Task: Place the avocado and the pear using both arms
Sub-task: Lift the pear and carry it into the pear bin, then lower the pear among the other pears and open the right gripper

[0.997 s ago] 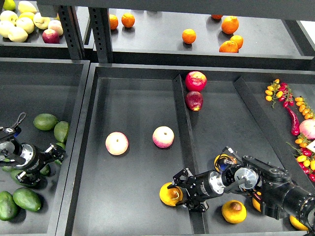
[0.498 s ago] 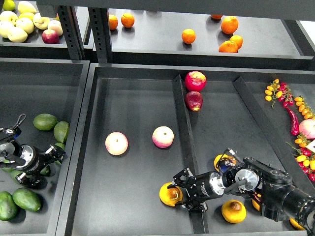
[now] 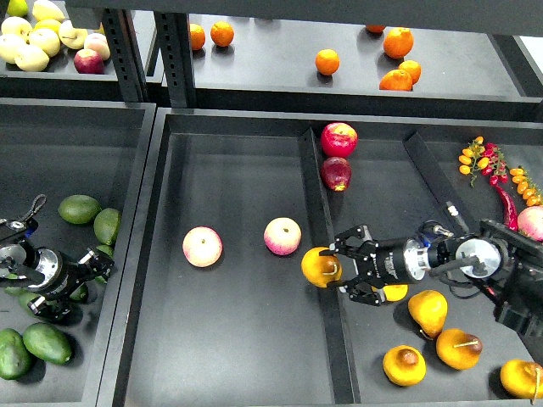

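Near left: loose avocados in the left bin (image 3: 127,280), one pair at the front corner (image 3: 44,342). Left pincer (image 3: 95,270) reaches toward the avocado (image 3: 105,225) cluster; fingers spread, one over a partly hidden fruit, grip cannot be told.

Near right: spare pears (image 3: 404,365) lie in the right compartment. Right pincer (image 3: 343,268) closed around the pear (image 3: 321,266), held over the divider (image 3: 318,246) of the middle tray.

Mid: two pink-yellow apples (image 3: 202,246) in the middle compartment, the right one just beside the held pear.

Far: red apples (image 3: 338,140) by the divider's top; oranges (image 3: 327,61) on the rear shelf.
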